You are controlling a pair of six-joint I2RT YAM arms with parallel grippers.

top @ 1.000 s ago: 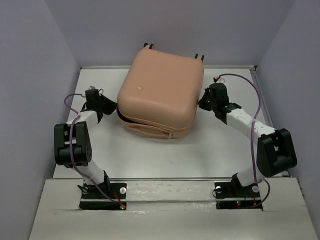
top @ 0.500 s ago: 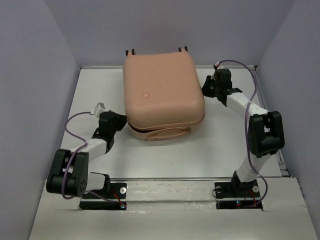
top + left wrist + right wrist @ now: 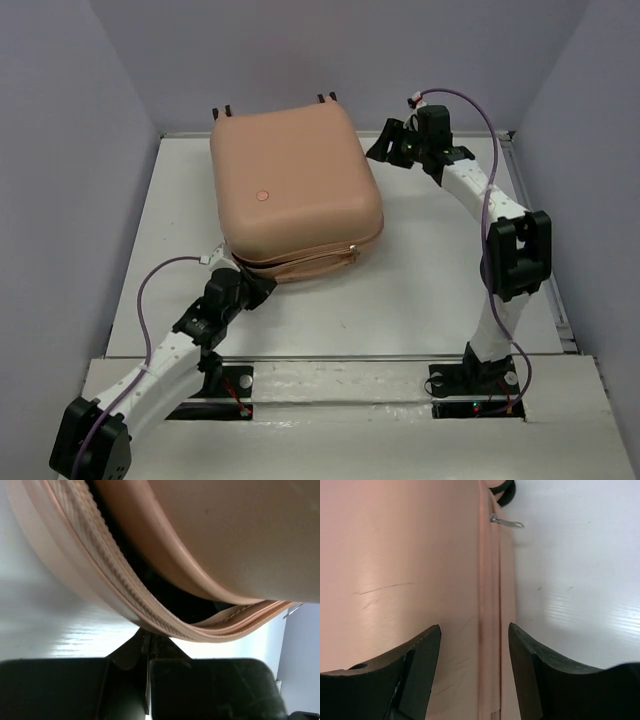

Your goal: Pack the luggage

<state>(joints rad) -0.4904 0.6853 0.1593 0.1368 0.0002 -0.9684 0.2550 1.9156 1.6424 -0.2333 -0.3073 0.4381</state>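
Note:
The peach-pink luggage (image 3: 290, 190) lies flat at the back left of the white table, round mark facing up and wheels toward the back wall. Along its near side the lid stands slightly ajar, showing a dark gap (image 3: 165, 587) above the zip band. My left gripper (image 3: 252, 290) is shut, its tips (image 3: 148, 634) pressed against the underside of that zip band at the near left corner. My right gripper (image 3: 383, 150) is open beside the far right corner. The shell's seam (image 3: 487, 605) runs between its fingers, and a metal zip pull (image 3: 506, 522) lies ahead.
Lilac walls (image 3: 70, 200) close in the table on the left, back and right. A raised rail (image 3: 330, 372) runs along the near edge by the arm bases. Bare table (image 3: 430, 270) lies to the right of the luggage.
The luggage has slid and turned to the left. My left arm drew back toward the near edge, following its corner. My right gripper opened and moved toward the back.

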